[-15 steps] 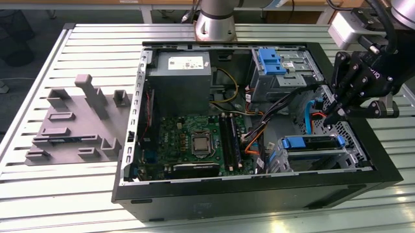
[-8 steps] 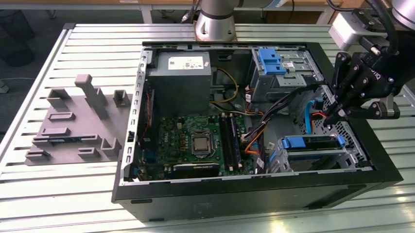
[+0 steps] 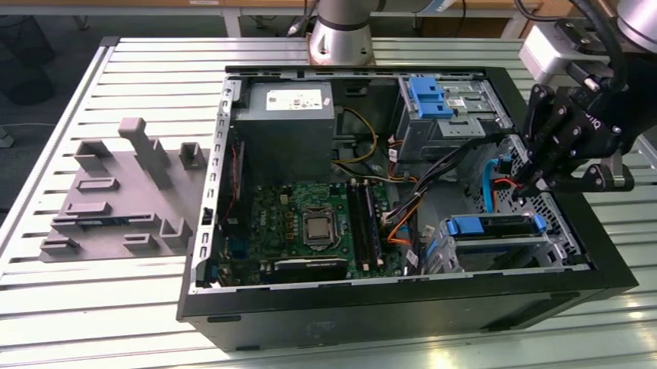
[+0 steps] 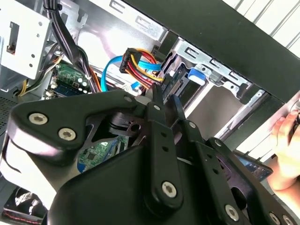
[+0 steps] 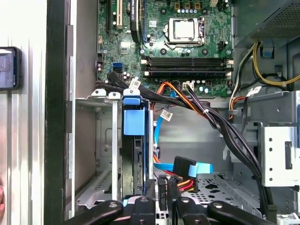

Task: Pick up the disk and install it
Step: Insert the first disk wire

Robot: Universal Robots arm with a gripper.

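Exterior view: slatted metal table (image 3: 431, 58)

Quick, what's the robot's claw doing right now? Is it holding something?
Gripper: jaws nearly shut, holding nothing, poised over the cables inside the computer case.

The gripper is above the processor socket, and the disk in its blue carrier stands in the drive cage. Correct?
No. In the exterior view the gripper is beside the drive cage, not above the processor socket. The disk does stand in the cage.
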